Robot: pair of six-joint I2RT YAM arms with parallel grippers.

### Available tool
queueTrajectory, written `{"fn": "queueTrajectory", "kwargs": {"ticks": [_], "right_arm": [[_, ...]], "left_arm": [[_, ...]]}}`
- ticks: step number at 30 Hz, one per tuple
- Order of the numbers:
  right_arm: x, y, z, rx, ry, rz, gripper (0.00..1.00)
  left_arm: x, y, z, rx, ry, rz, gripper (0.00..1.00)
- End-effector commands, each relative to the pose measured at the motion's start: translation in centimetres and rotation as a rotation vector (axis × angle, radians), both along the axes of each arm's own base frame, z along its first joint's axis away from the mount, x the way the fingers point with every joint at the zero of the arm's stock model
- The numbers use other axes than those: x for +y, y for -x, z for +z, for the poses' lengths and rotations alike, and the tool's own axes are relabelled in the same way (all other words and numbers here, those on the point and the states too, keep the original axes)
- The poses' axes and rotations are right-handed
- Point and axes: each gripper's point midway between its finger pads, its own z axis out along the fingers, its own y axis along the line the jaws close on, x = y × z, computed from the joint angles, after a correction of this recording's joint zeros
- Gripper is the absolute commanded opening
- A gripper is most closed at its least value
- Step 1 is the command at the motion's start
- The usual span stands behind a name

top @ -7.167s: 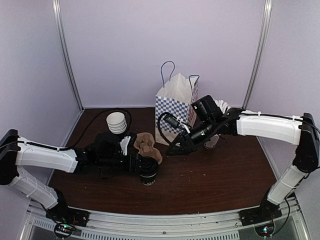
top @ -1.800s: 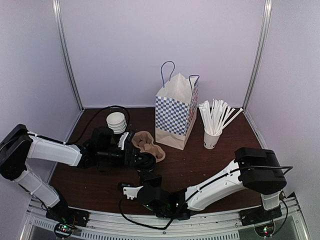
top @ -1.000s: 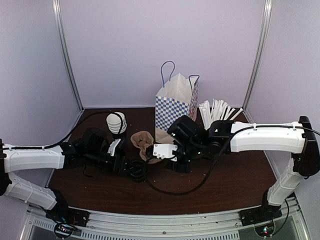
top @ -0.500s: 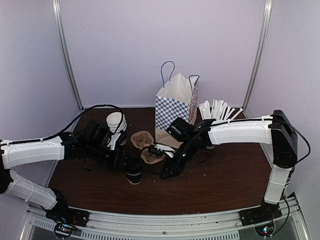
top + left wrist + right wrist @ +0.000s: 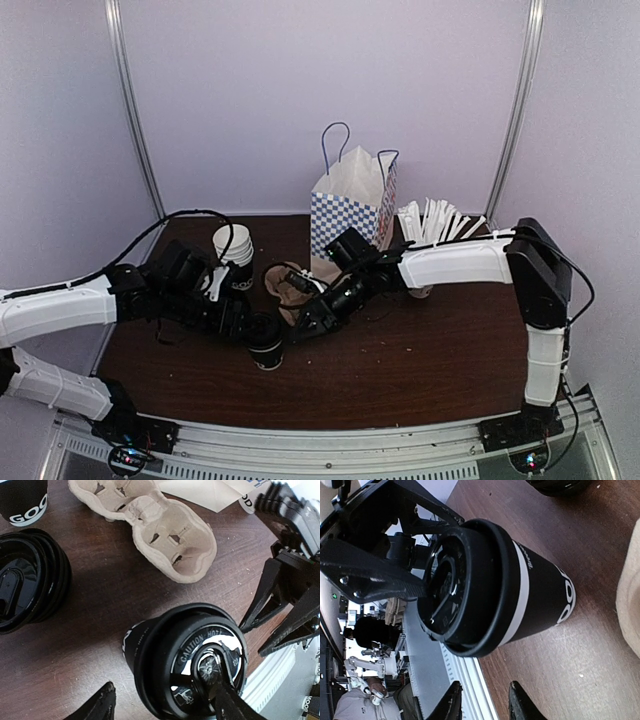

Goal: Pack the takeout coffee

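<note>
The takeout coffee (image 5: 266, 345), a short black cup with pale print and a black lid, stands upright on the brown table (image 5: 420, 360). In the left wrist view the coffee (image 5: 187, 667) sits between the spread fingers of my left gripper (image 5: 167, 705). One finger crosses above the lid and the other stays clear of the cup wall. My left gripper (image 5: 252, 328) is open. My right gripper (image 5: 298, 330) hovers just right of the cup, its fingers (image 5: 452, 700) slightly apart with nothing between them. The coffee (image 5: 520, 590) is in the upper middle of the right wrist view.
The checkered paper bag (image 5: 350, 215) stands open at the back centre. A brown pulp carrier (image 5: 288, 285) lies in front of it. A stack of lidless cups (image 5: 235, 245) is behind my left arm. A white cup of sticks (image 5: 428, 240) is right of the bag. Loose black lids (image 5: 25, 595) lie left of the coffee.
My right gripper has swung left and down from the middle of the table to the cup's right side. My left gripper stays at the cup and its arm has shifted slightly.
</note>
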Motion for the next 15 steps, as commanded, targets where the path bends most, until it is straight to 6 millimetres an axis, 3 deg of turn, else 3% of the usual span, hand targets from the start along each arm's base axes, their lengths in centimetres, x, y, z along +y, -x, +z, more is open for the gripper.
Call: {"fn": "queueTrajectory", "kwargs": {"ticks": [1,15], "right_arm": [[2.1,-1.0,2.1,0.086,-0.089,-0.037,0.33],[3.3,-2.4,0.4,0.202,-0.101,-0.116,0.28]], "left_arm": [[-0.1,-0.9,0.4,-0.038,0.01,0.021,0.69],[-1.1,-0.5,-2.3,0.032,0.027,-0.014,0.61]]}}
